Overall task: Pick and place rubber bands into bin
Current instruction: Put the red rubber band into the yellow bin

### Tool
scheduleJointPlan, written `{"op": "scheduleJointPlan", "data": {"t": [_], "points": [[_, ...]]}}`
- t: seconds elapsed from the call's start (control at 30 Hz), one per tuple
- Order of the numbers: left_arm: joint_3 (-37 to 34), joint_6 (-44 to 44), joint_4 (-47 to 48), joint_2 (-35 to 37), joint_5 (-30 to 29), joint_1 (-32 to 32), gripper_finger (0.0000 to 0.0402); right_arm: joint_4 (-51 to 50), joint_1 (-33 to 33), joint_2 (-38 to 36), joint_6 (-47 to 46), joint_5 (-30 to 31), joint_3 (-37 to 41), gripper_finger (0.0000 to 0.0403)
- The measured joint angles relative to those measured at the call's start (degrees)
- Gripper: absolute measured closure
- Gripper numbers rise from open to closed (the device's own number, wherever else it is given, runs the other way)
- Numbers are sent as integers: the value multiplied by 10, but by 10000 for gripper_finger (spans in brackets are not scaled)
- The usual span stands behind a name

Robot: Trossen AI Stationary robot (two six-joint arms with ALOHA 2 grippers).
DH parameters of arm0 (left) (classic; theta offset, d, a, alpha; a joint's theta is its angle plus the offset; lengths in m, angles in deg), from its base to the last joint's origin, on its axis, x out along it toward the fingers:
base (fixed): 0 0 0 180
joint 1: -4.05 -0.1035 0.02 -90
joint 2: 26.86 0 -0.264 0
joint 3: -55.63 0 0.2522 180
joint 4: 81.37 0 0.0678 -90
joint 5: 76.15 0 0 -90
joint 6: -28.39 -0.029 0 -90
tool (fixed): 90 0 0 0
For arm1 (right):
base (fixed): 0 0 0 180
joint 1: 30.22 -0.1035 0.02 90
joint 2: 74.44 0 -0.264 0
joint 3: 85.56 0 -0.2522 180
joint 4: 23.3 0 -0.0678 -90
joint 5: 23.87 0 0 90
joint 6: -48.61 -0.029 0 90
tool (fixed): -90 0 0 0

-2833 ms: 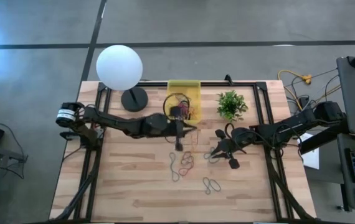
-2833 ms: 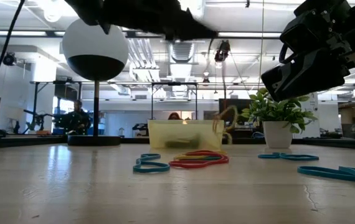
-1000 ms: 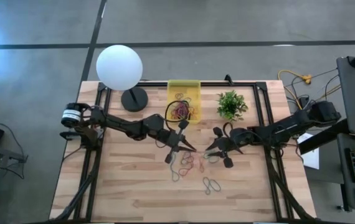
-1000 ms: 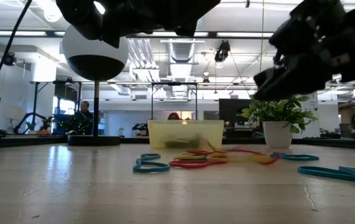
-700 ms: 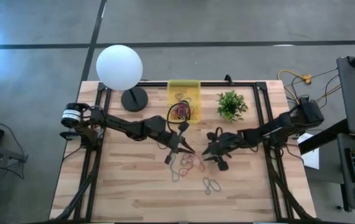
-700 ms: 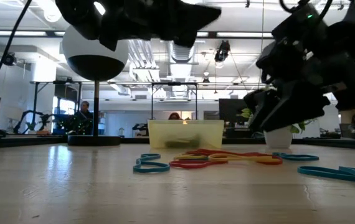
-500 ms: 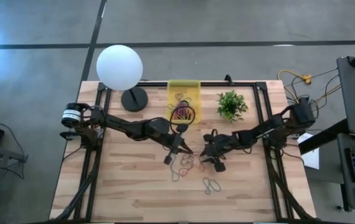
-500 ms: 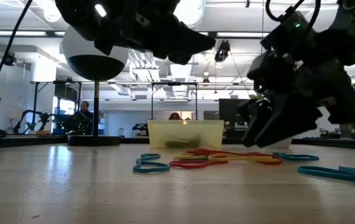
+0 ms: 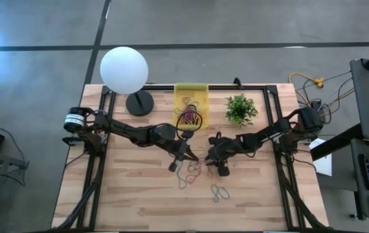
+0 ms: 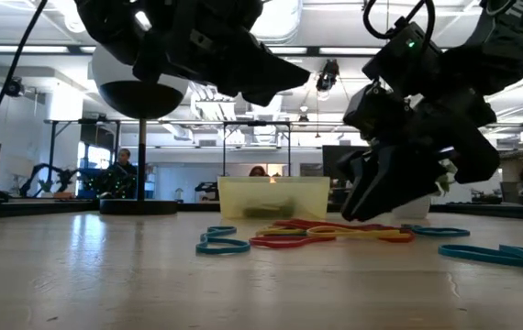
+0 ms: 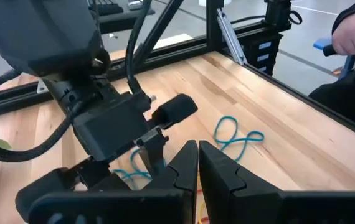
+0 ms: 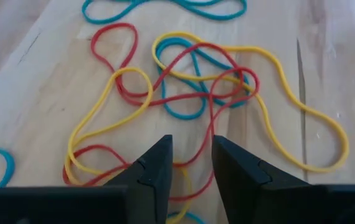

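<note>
Wooden table (image 9: 126,194) holds it all, and on its left side the left arm reaches in, with the left gripper (image 9: 186,157) up in the air just beside the pile of rubber bands (image 9: 194,169). Its fingers are pressed together with nothing between them, as its own wrist view shows. Red, yellow and blue loops lie tangled in the middle of the table, and one blue loop (image 9: 220,192) lies apart, nearer the front edge. Behind the pile, at the far edge, sits the yellow bin (image 9: 191,96) with some bands already inside, between a white globe lamp (image 9: 124,70) and a small green plant (image 9: 240,109). Farther right, the right gripper (image 9: 218,163) hangs low over the right side of the pile. Its fingers (image 12: 156,168) are a little apart, with red and yellow strands showing in the gap just ahead. To do this step well, I think it should go straight down until the tips touch the wood, then pinch one strand. Bands are floppy and hooked together, so several may come up at once. A slow lift would help. The left arm is close, so the two should not bump.
</note>
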Motion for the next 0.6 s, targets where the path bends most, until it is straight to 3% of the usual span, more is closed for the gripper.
{"op": "scheduleJointPlan", "data": {"t": [0.6], "points": [[-10,2,-29,0,-1,0,402,8,1,47,-6,2,-26,307]]}}
